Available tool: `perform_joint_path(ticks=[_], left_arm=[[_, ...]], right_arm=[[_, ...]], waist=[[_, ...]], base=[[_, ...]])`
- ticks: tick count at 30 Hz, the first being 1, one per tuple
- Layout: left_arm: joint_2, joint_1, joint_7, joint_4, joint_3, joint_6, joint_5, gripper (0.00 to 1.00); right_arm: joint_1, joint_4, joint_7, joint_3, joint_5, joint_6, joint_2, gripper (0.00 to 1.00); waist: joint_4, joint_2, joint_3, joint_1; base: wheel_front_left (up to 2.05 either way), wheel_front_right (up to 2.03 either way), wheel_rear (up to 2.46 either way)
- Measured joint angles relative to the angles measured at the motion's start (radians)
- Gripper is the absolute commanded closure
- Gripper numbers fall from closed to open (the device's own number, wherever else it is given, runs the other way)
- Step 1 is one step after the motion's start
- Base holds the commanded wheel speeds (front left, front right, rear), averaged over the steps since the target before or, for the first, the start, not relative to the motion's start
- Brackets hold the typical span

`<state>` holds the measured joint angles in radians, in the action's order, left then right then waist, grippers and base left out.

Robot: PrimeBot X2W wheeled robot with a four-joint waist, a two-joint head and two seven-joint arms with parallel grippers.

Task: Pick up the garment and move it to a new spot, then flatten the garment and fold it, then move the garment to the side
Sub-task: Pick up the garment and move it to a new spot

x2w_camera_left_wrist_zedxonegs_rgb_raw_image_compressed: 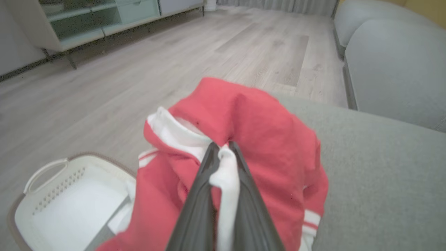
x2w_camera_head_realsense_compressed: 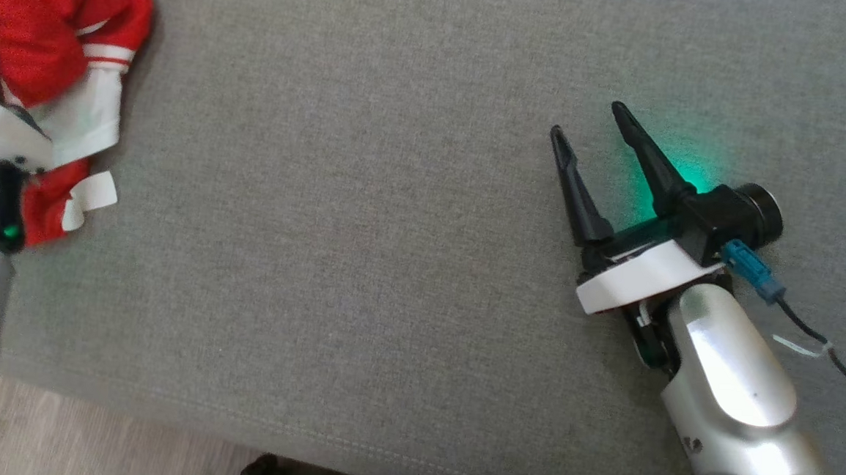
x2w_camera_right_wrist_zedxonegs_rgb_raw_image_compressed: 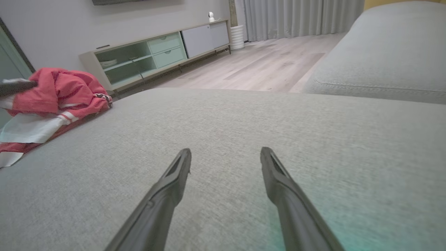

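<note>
The garment (x2w_camera_head_realsense_compressed: 46, 31) is a red piece with white cuffs and stripes, bunched at the far left edge of the grey cushion (x2w_camera_head_realsense_compressed: 363, 248). In the left wrist view my left gripper (x2w_camera_left_wrist_zedxonegs_rgb_raw_image_compressed: 223, 148) is shut on a white fold of the garment (x2w_camera_left_wrist_zedxonegs_rgb_raw_image_compressed: 251, 125), pinched between its dark fingers. The head view catches the left gripper's body at the left edge, its fingertips hidden by cloth. My right gripper (x2w_camera_head_realsense_compressed: 588, 123) rests open on bare cushion at the right, nothing between its fingers (x2w_camera_right_wrist_zedxonegs_rgb_raw_image_compressed: 179, 167). The right wrist view has the garment (x2w_camera_right_wrist_zedxonegs_rgb_raw_image_compressed: 59, 90) at its far left.
A white laundry basket (x2w_camera_left_wrist_zedxonegs_rgb_raw_image_compressed: 45, 195) stands on the wooden floor (x2w_camera_left_wrist_zedxonegs_rgb_raw_image_compressed: 139, 76) beside the cushion's left edge. A low media cabinet (x2w_camera_right_wrist_zedxonegs_rgb_raw_image_compressed: 156, 55) runs along the far wall. Another grey sofa section (x2w_camera_right_wrist_zedxonegs_rgb_raw_image_compressed: 379, 59) rises beyond the cushion. The cushion's front seam (x2w_camera_head_realsense_compressed: 236, 417) is near the head view's bottom.
</note>
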<state>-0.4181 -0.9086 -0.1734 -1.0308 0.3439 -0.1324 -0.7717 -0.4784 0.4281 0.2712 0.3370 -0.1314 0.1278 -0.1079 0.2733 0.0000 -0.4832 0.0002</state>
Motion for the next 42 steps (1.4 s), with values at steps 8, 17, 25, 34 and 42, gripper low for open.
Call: perform_joint_path(ticks=[8, 17, 25, 34, 42], left_arm=[[-0.069, -0.107, -0.070, 0.091, 0.071, 0.000, 0.065, 1.00], [-0.048, -0.160, -0.079, 0.259, 0.142, 0.000, 0.101, 1.00], [0.057, -0.175, -0.083, 0.406, 0.256, 0.000, 0.123, 1.00], [0.186, -0.134, -0.083, 0.507, 0.290, 0.000, 0.076, 1.00], [0.238, 0.093, -0.083, 0.490, 0.277, 0.000, 0.107, 0.00]], right_arm=[[0.060, 0.049, -0.009, -0.027, -0.028, 0.000, 0.006, 0.00], [0.103, 0.054, -0.009, -0.026, -0.059, 0.000, 0.037, 0.00], [0.161, 0.052, -0.009, -0.012, -0.086, 0.000, 0.039, 0.00], [0.177, 0.033, -0.012, -0.003, -0.123, 0.000, 0.040, 0.00], [0.207, 0.033, -0.012, -0.007, -0.124, 0.000, 0.040, 0.00]], waist=[[-0.016, 0.0000, 0.091, -0.0001], [-0.104, 0.0000, 0.184, -0.0002], [-0.223, 0.0000, 0.234, -0.0002], [-0.337, 0.0000, 0.269, -0.0002], [-0.356, 0.0000, 0.298, -0.0003]], base=[[0.00, 0.00, 0.00], [0.00, 0.00, 0.00], [0.00, 0.00, 0.00], [0.00, 0.00, 0.00], [0.00, 0.00, 0.00]])
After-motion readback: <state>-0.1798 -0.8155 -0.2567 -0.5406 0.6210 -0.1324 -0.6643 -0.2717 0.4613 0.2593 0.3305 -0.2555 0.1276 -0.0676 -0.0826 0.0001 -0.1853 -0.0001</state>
